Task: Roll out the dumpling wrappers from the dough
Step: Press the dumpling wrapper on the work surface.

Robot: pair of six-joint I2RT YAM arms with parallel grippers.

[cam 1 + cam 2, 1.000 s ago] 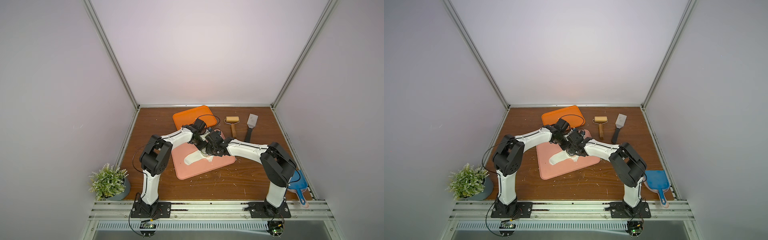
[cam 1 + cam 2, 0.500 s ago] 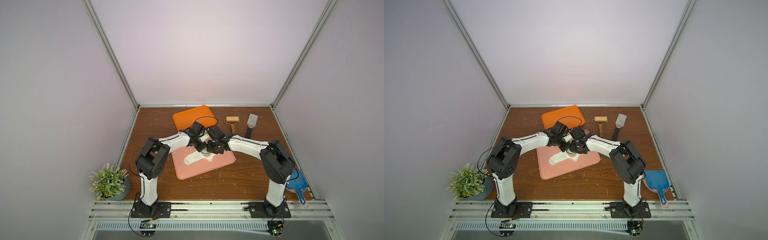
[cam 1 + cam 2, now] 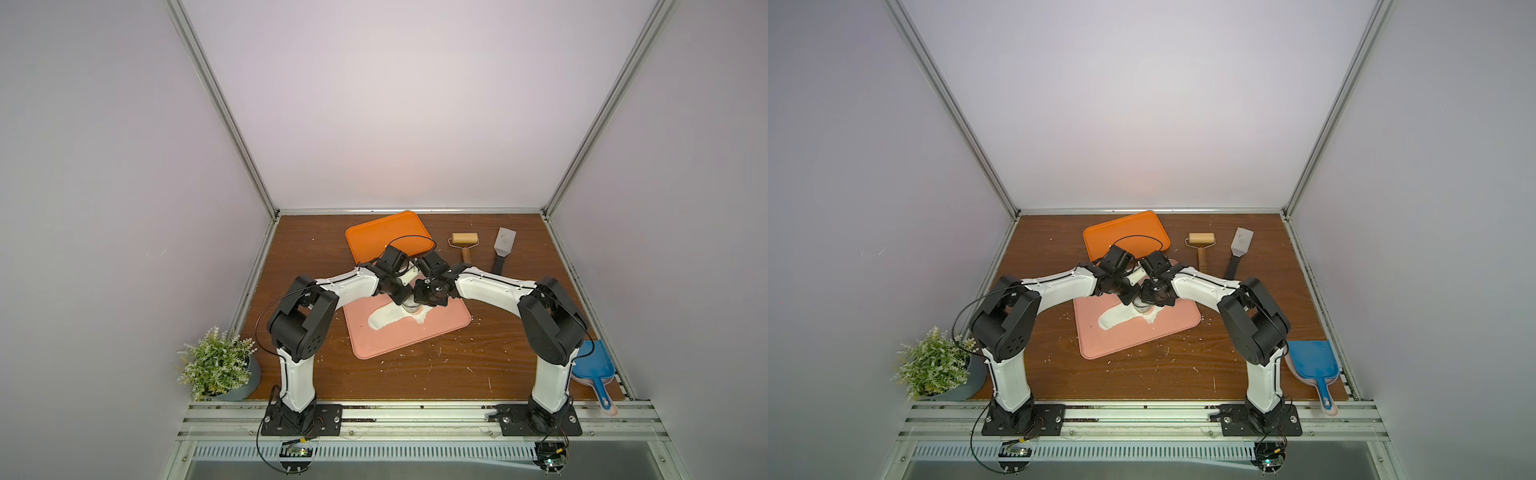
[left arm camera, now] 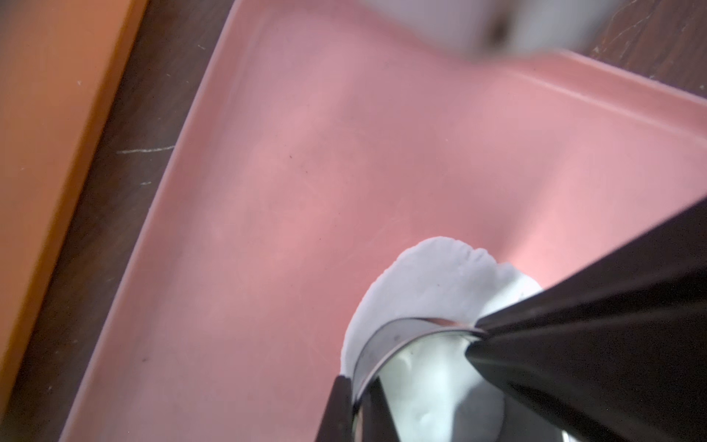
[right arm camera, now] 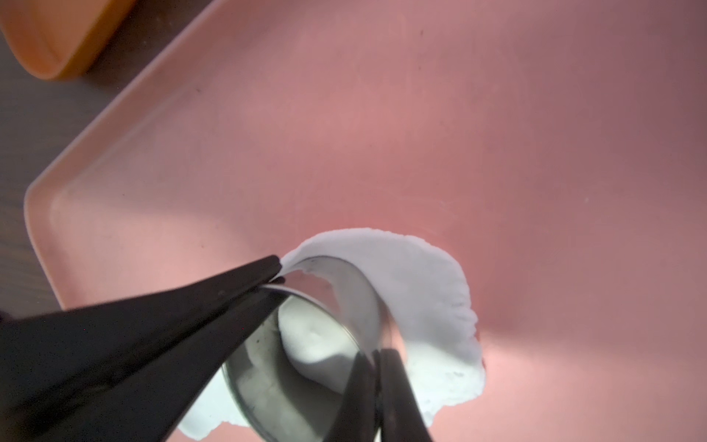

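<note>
Being pinched at its rim by the clenched left gripper [image 3: 401, 299] and right gripper [image 3: 420, 301], the ring cutter [image 4: 386, 336] is being pressed into the dough sheet [image 3: 385, 321] near the pink tray's [image 3: 415, 343] middle, so a dumpling wrapper [image 5: 313, 335] is apparently only being cut inside it.
</note>
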